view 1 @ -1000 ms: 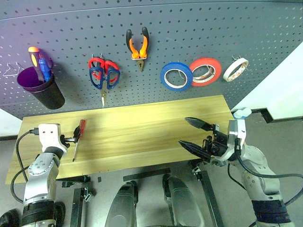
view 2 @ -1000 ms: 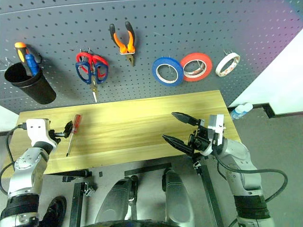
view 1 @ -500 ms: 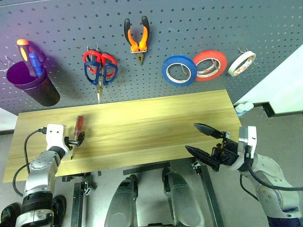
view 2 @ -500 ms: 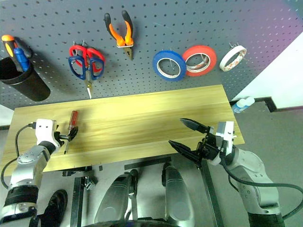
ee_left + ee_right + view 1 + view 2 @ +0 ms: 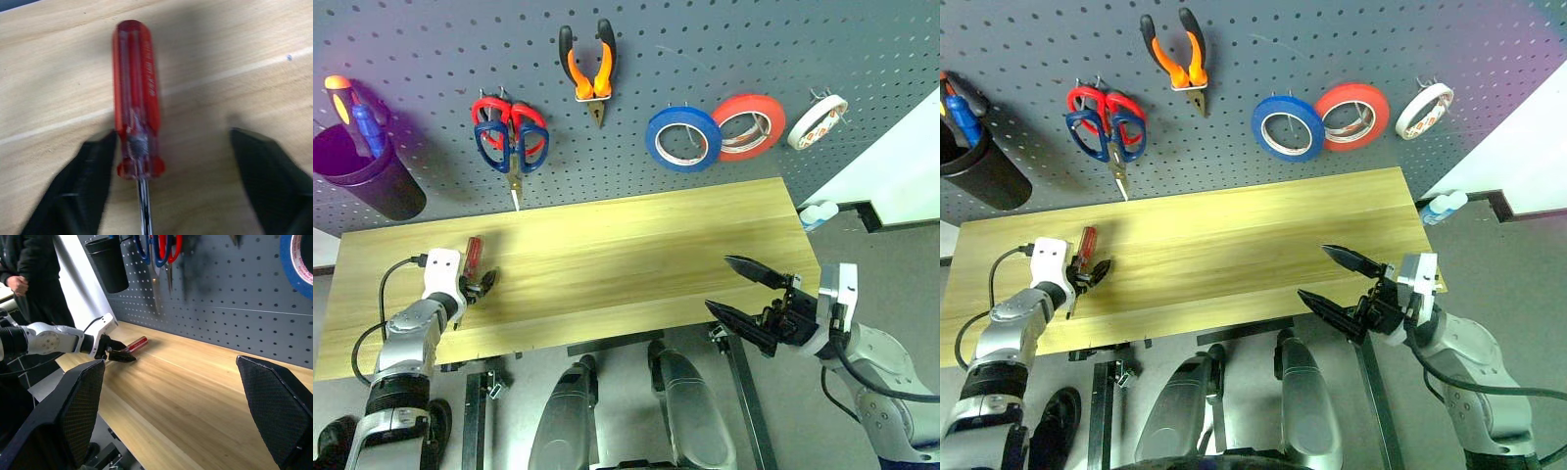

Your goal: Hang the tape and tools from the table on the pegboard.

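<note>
The red-handled screwdriver (image 5: 137, 98) lies flat on the table (image 5: 636, 255) near its left end. My left gripper (image 5: 481, 285) sits low over it, open, one finger against the base of the handle and the other finger (image 5: 264, 171) well off to the side. My right gripper (image 5: 746, 297) hangs open and empty off the table's front right edge. On the pegboard (image 5: 724, 49) hang the blue tape (image 5: 658, 137), the orange-and-black pliers (image 5: 585, 69) and the dark-looped scissors (image 5: 512, 155), which share a hook with a red-looped pair.
A red-orange roll (image 5: 766, 119) and a white roll (image 5: 818, 108) hang right of the blue tape. A dark cup (image 5: 367, 176) with tools hangs at the board's left. A small bottle (image 5: 815, 213) stands past the table's right end. A person (image 5: 29, 274) stands beyond the left end.
The camera has tilted. My left gripper has sunk and come forward over the screwdriver's handle base, and its fingers have narrowed. The right gripper stays open.
</note>
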### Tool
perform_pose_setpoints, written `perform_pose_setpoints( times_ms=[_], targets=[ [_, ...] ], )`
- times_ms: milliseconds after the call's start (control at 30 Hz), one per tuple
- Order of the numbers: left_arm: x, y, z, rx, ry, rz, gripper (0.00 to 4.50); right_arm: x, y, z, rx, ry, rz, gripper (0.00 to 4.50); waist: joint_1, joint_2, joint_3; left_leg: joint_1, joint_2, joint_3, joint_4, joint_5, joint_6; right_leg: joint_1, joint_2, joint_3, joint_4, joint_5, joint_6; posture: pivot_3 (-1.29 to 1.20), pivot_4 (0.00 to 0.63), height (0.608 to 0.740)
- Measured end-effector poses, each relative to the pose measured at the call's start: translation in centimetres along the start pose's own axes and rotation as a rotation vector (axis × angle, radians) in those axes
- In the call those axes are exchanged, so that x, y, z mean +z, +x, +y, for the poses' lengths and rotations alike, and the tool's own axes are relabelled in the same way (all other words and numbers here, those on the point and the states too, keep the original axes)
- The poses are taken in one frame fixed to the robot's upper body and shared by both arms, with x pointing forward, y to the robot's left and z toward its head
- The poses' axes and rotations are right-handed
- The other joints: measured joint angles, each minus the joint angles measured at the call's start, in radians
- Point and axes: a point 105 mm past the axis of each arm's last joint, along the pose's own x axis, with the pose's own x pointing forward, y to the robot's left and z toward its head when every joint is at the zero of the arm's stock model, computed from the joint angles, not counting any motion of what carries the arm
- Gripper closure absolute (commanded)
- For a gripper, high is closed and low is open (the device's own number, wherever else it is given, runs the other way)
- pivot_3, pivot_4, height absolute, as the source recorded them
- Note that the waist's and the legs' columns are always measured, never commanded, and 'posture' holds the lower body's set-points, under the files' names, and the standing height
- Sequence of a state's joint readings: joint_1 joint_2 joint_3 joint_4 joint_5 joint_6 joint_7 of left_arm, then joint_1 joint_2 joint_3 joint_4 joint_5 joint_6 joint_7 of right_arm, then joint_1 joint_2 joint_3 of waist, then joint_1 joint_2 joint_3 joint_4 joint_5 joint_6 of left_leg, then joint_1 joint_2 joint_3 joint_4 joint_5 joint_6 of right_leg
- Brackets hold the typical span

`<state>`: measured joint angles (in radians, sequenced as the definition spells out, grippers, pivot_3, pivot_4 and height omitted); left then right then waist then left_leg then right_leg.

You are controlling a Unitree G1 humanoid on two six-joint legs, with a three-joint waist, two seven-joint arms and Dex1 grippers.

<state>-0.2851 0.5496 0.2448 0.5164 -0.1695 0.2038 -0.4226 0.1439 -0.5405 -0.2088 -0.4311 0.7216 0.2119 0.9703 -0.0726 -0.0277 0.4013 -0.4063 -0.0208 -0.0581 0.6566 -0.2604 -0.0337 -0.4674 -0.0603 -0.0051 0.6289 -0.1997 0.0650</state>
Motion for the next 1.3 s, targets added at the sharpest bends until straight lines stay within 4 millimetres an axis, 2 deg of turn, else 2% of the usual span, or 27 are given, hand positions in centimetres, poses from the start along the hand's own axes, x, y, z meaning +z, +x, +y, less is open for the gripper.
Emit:
perform_pose_setpoints(
  times_ms=[167,200,500,700,800,967,1033,1100,1300],
  targets=[
    [-0.1,0.0,-0.2,-0.006,-0.010,0.016,3.47,0.0,0.0,0.0,-0.003,-0.001,0.000,0.00,-0.001,0.000,0.000,0.001,0.000,0.000,-0.002,0.000,0.000,0.000,0.000,0.000,0.000,0.000,0.000,-0.16,0.454,0.740],
    [-0.1,0.0,-0.3,-0.006,-0.014,0.020,3.66,0.0,0.0,0.0,-0.004,-0.002,0.000,0.00,0.000,0.000,0.000,0.001,0.000,0.000,-0.003,0.000,0.000,0.000,0.000,0.000,0.000,0.000,0.000,-0.16,0.454,0.740],
    [-0.2,-0.4,-0.6,-0.018,-0.066,0.024,3.66,0.2,0.2,-0.6,-0.005,-0.025,-0.009,0.00,0.001,0.000,0.000,0.002,0.000,0.001,-0.007,0.000,-0.001,0.000,0.000,0.000,-0.003,-0.001,0.001,-0.16,0.432,0.740],
    [-0.3,-1.0,-1.9,0.003,-0.114,-0.027,3.66,0.3,0.6,-1.2,0.002,-0.049,-0.030,0.00,0.002,0.000,0.000,0.000,0.000,0.000,-0.007,0.000,-0.001,0.000,-0.001,0.000,-0.006,0.001,0.002,-0.14,0.388,0.740],
    [-0.3,-2.0,-2.6,0.011,-0.136,-0.055,3.66,0.2,1.0,-1.5,0.011,-0.059,-0.043,0.00,0.003,-0.001,-0.001,-0.001,0.000,0.000,-0.008,0.000,-0.001,0.000,-0.001,0.000,-0.009,0.002,0.002,-0.12,0.354,0.740],
    [1.7,-3.5,-3.7,-0.029,-0.104,-0.125,3.66,-0.3,1.8,-2.4,0.019,-0.052,-0.080,0.00,0.007,-0.002,-0.004,-0.002,-0.001,0.000,-0.007,0.000,-0.001,0.000,-0.001,0.000,-0.011,0.006,0.001,-0.10,0.299,0.740],
    [2.6,-3.8,-4.3,-0.068,-0.064,-0.159,3.66,-0.4,2.0,-2.6,0.027,-0.058,-0.091,0.00,0.009,-0.002,-0.008,-0.002,-0.002,0.001,-0.007,0.001,-0.001,0.000,-0.001,0.000,-0.012,0.007,0.002,-0.10,0.295,0.740],
    [3.2,-4.2,-4.7,-0.092,-0.040,-0.198,3.66,-0.6,2.2,-2.6,0.042,-0.057,-0.099,0.00,0.011,-0.003,-0.012,-0.002,-0.002,0.001,-0.007,0.001,-0.001,0.000,-0.001,-0.001,-0.012,0.007,0.002,-0.10,0.261,0.740],
    [4.9,-4.8,-5.4,-0.114,0.044,-0.302,3.66,-1.4,2.7,-2.3,0.140,-0.048,-0.100,0.00,0.014,-0.004,-0.053,-0.002,-0.002,0.002,-0.007,0.001,-0.001,0.001,-0.001,-0.001,-0.014,0.008,0.002,-0.09,0.207,0.740]
  ],
)
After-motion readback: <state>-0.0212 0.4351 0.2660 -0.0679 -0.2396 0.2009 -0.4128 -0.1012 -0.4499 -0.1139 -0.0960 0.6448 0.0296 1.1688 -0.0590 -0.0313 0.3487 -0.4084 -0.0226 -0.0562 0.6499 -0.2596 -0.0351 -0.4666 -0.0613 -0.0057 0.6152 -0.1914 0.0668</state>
